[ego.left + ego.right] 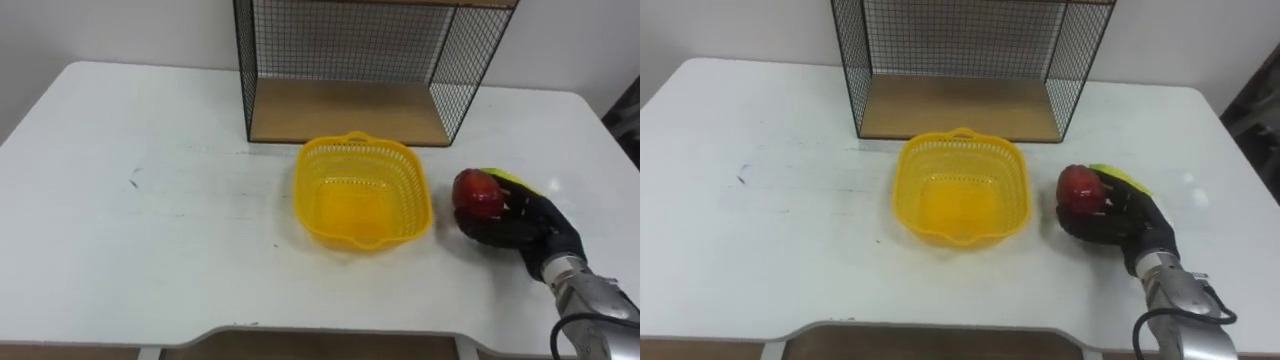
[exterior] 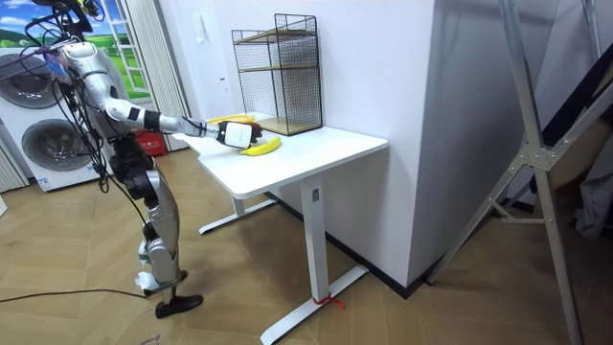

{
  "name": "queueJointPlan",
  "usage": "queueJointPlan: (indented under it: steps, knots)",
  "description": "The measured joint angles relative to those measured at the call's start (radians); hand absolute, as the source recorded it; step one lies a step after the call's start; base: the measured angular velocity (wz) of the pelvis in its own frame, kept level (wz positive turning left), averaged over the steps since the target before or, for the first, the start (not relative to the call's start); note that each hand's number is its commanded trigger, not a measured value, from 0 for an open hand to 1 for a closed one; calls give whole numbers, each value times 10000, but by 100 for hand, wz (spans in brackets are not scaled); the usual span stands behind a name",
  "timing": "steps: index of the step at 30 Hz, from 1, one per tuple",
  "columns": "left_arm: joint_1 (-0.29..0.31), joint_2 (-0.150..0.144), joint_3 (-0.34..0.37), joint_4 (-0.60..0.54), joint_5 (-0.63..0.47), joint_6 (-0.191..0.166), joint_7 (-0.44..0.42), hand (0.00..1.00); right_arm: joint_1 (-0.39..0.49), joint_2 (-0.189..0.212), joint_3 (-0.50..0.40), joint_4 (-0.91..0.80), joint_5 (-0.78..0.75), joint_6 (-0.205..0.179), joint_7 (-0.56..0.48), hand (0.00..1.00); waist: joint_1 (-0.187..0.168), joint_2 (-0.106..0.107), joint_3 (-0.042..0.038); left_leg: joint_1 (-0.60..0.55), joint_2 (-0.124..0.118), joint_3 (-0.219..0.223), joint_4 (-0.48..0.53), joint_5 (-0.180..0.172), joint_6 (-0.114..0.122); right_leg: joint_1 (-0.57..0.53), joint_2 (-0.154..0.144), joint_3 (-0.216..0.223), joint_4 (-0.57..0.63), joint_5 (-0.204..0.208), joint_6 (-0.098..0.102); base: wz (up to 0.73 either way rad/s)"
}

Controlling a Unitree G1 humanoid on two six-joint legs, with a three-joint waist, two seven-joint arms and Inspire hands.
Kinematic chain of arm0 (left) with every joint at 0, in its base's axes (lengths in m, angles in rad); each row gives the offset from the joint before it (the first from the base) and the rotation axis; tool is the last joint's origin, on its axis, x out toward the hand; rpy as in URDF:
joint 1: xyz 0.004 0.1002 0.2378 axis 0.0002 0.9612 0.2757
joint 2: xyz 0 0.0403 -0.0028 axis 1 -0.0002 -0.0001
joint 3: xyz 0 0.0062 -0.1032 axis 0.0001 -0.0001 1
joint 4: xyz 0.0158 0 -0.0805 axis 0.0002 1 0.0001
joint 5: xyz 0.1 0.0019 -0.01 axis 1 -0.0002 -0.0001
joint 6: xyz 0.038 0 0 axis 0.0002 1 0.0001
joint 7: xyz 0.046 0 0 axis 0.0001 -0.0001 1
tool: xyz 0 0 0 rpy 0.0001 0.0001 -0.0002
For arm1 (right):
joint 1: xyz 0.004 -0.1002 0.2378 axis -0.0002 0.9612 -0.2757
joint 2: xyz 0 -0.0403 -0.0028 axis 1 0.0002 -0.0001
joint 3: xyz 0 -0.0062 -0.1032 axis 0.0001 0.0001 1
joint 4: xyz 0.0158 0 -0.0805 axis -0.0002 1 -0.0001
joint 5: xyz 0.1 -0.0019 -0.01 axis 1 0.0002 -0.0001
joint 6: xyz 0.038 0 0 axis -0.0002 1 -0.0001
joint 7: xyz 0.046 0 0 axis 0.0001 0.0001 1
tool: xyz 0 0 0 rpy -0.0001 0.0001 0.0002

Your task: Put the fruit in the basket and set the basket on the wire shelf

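White table (image 1: 150,200) spreads across the left eye view, with a black wire shelf (image 1: 350,60) standing at its far edge, its wooden floor facing the robot. Just in front of the shelf, near the middle of the table, sits a yellow basket (image 1: 303,195) with nothing in it, upright and apart from the shelf. To the right of the basket, close to its side but not touching, the robot's right hand (image 1: 525,228) comes in from the lower right, its dark fingers curled round a red apple (image 1: 477,193). Whether the apple rests on the table or is lifted off it cannot be told. A banana (image 1: 510,180) lies just behind the apple and hand, partly hidden by them. The right eye view gives the same layout: the basket before the shelf, the apple clasped in the right hand beside it, and the yellow end of the banana peeking out behind the fingers. From the room view, the robot stands upright on a wooden floor (image 2: 287,287) at the table's end on the room view's left, one arm stretched out over the tabletop toward the basket, with the banana lying by the hand and the shelf against the white wall (image 2: 383,57). Washing machines (image 2: 29,134) stand behind the robot, and a metal frame (image 2: 536,144) rises on the room view's right.
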Motion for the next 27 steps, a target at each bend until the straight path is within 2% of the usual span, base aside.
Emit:
queueJointPlan:
  steps: [5, 8, 14, 20, 27]
  knots:
    - [-10, -53, -17, 39, -4, -3, 0, 0, -2, 0, 1, -680, 5, 4, -59, 100, -53, -103, 27, -6, 0, 15, -44, 0, 0, -39, 2, 9, -2, -1, 1, 0]
    - [-15, -53, -28, 117, -14, -18, -1, 0, -1, 0, 39, -1350, 121, 3, -25, 100, -147, -159, 7, 27, 0, 20, -51, 0, 0, -18, 7, 40, 3, 2, 5, 0]
    - [-44, -52, -40, 95, 0, -15, -2, 0, 0, 5, 127, -2763, -190, 5, -10, 100, -184, -196, 17, 41, 10, 12, -51, 0, 0, -13, 3, 35, 57, 3, 7, 0]
    - [-167, -58, -34, 106, 7, -11, -2, 0, 9, 23, 173, -3920, -1289, 6, 45, 100, -154, -235, 4, 26, -4, 15, -48, 0, 1, -25, -2, 57, 47, 12, 22, 0]
    - [-298, -17, -142, 154, -12, -64, -3, 0, -31, 18, 856, -4681, -3278, 9, 394, 100, 93, -316, 4, 22, 12, 199, -69, 0, 1, -183, 6, 239, 195, 14, 19, -8]
